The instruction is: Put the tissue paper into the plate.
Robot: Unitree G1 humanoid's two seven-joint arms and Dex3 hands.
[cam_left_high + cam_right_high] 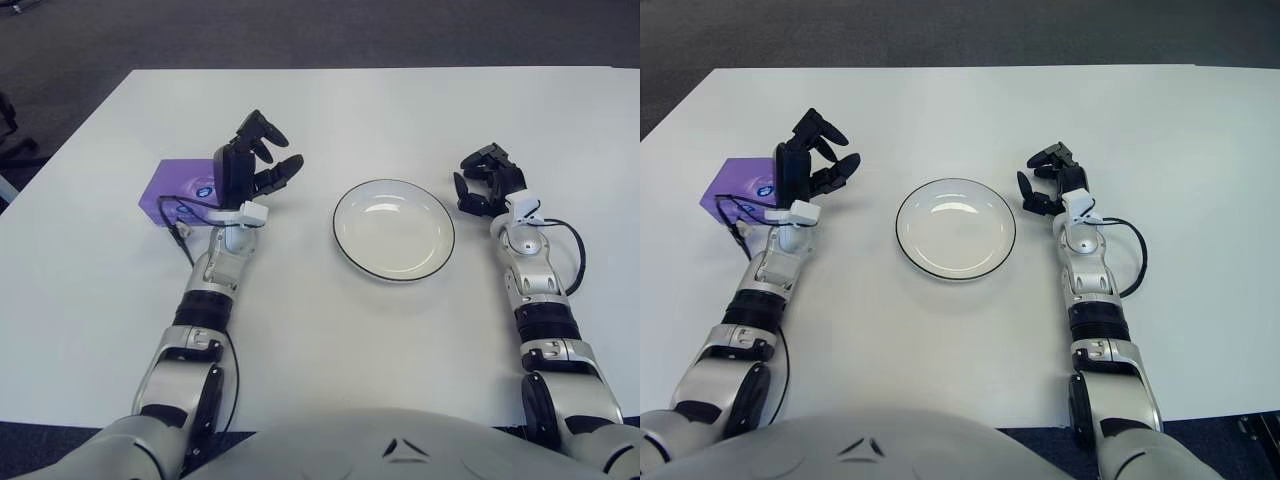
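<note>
Where the matte white table [400, 120] spreads flat under both arms, a small purple box of tissue paper [176, 192] sits at about ten o'clock from the plate [394, 229], well apart from it and not in it. The box is a squat rectangular block with smooth, faintly glossy faces and a pale round mark on its top. The left hand [252, 167] is raised just beside the box's right edge, palm turned away from it, its three black segmented fingers [262, 127] spread apart and holding nothing; whether the hand touches the box cannot be told. A thin black cable loops from the wrist down across the front of the box. The plate is round and shallow, glossy white ceramic with a thin dark rim line, and it lies near the middle of the table. The right hand [487, 184] shows at three o'clock from the plate, just beside its rim, its dark fingers loosely bent and apart, gripping nothing. Both forearms are silver-grey metal with black jointed bands.
</note>
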